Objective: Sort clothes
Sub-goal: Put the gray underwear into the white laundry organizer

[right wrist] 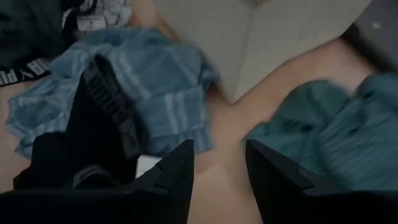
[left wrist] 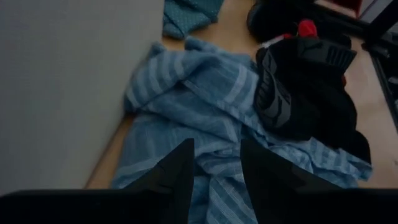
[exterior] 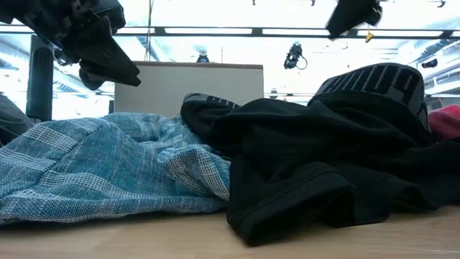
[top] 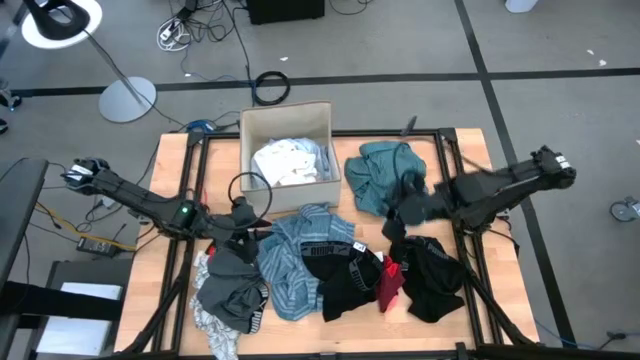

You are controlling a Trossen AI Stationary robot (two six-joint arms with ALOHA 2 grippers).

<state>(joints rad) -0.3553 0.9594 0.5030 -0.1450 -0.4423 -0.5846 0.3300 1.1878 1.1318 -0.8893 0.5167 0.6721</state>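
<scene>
A blue-striped garment lies spread at the table's middle near side, with black pieces and a red piece to its right. A grey piece lies on a white-grey patterned one at the near left. A teal garment lies to the right of the box. White clothes lie inside the box. My left gripper is open and empty above the blue-striped garment, beside the box wall. My right gripper is open and empty above bare table between the blue-striped garment and the teal one.
The tan cardboard box stands open at the table's far middle; its corner is just ahead of my right gripper. A dark frame of rails runs along the table's sides. Bare wood shows at the far left and near right.
</scene>
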